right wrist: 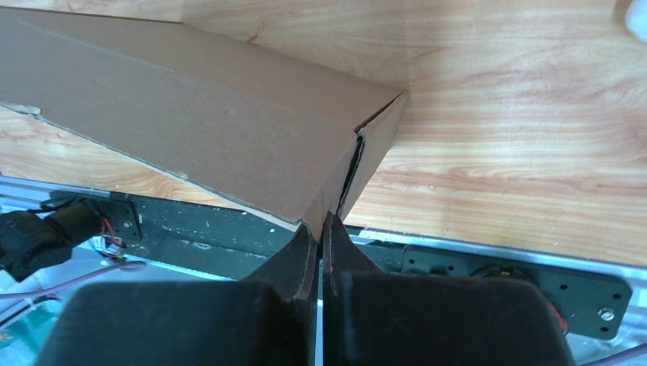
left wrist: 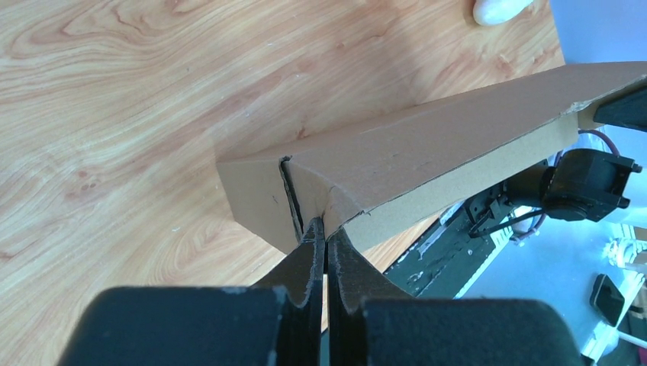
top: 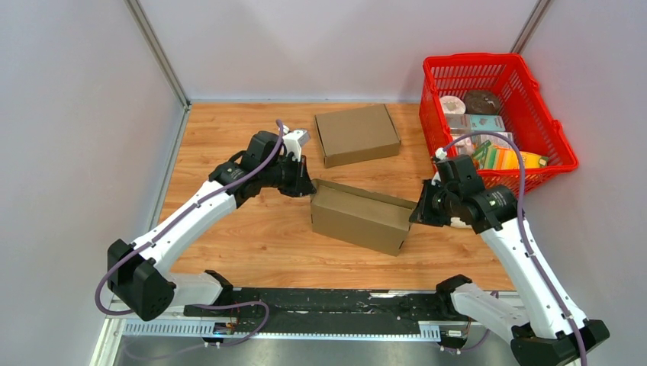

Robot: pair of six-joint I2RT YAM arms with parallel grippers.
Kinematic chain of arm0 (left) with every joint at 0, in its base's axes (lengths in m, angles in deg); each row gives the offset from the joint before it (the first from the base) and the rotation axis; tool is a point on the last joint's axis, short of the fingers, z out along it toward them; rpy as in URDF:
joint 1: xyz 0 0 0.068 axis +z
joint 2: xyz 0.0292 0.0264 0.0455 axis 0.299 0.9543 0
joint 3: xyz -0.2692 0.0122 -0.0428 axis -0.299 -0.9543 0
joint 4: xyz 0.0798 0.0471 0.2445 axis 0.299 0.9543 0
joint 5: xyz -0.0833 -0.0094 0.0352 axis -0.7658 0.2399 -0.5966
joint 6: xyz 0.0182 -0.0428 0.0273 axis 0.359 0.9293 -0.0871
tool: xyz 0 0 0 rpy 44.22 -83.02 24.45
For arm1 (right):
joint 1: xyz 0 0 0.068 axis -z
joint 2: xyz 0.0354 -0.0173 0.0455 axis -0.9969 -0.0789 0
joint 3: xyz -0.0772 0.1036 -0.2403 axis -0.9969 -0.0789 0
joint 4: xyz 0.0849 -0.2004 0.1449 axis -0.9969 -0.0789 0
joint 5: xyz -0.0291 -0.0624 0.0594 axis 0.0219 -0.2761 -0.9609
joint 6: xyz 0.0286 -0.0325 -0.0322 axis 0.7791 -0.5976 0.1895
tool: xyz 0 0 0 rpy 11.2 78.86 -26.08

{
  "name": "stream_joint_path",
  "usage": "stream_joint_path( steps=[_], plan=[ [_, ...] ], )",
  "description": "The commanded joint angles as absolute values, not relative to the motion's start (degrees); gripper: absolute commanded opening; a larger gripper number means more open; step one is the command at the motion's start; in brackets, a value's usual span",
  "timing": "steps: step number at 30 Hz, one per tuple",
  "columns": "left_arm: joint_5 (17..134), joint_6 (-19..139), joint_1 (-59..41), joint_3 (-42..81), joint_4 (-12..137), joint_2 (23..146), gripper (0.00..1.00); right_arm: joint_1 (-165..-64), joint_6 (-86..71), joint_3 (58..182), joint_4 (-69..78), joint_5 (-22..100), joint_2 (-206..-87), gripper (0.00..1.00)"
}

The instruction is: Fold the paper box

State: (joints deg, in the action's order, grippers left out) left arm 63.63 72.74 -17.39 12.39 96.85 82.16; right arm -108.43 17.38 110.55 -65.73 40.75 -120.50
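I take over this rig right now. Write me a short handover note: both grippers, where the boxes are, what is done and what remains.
Left gripper: shut, pinching the left end corner of the paper box.
Right gripper: shut, pinching the right end corner of the same box.
Box: mid-table, slanted between the arms; whether it rests on the table I cannot tell. A second closed box lies behind it, beside the red basket.
Done: the held box is partly formed.
Left: a dark gap shows at each end seam; probably press the ends shut, then release.
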Motion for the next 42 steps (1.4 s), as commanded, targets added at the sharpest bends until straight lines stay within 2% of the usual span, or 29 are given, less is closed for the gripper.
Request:
stream_joint_path(
  steps=[1, 15, 25, 26, 27, 30, 32, 33, 35, 36, 39, 41, 42],
  plan=[
    [59.3, 76.2, -18.5, 11.4, 95.6, 82.4, 0.01, -108.8, 13.4, 106.6, -60.2, 39.6, -119.4, 0.0],
    [59.8, 80.8, -20.0, 9.0, 92.1, 81.2, 0.0, -109.5, 12.6, 102.9, -55.7, 39.2, -117.7, 0.0],
    [68.9, 72.7, -22.9, 7.3, 98.4, 79.7, 0.0, -112.2, 9.0, 95.2, -47.2, 39.5, -112.0, 0.02],
    [69.7, 72.7, -23.3, 6.3, 98.3, 79.6, 0.0, -112.3, 9.1, 95.5, -47.1, 39.5, -111.0, 0.04],
    [70.3, 72.7, -23.6, 5.7, 97.7, 78.9, 0.0, -112.3, 10.1, 95.6, -46.7, 40.2, -110.2, 0.16],
    [72.7, 73.9, -24.5, 3.2, 95.7, 77.5, 0.0, -112.3, 10.4, 96.2, -46.9, 41.5, -108.0, 0.29],
    [74.3, 74.3, -25.0, 2.1, 95.1, 76.8, 0.0, -112.4, 10.5, 97.0, -46.9, 41.7, -108.1, 0.35],
    [74.9, 74.3, -25.1, 1.9, 94.8, 76.2, 0.0, -112.3, 10.6, 97.8, -47.3, 42.0, -108.2, 0.44],
    [77.1, 73.9, -25.8, 1.1, 94.8, 75.4, 0.0, -112.3, 10.5, 99.7, -49.0, 43.0, -108.8, 0.55],
    [77.9, 73.7, -26.1, 0.9, 94.7, 74.5, 0.0, -112.3, 10.4, 101.8, -49.9, 43.1, -108.9, 0.66],
    [81.6, 73.3, -27.0, -0.8, 93.7, 72.2, 0.0, -112.2, 12.8, 107.3, -52.3, 43.2, -109.9, 0.78],
    [83.5, 74.0, -27.4, -2.6, 92.6, 71.2, 0.0, -112.2, 17.9, 110.0, -54.7, 44.4, -111.9, 0.81],
    [83.5, 74.3, -27.9, -3.3, 90.9, 70.2, 0.0, -112.1, 20.1, 111.4, -57.5, 45.7, -112.6, 0.89]
  ],
)
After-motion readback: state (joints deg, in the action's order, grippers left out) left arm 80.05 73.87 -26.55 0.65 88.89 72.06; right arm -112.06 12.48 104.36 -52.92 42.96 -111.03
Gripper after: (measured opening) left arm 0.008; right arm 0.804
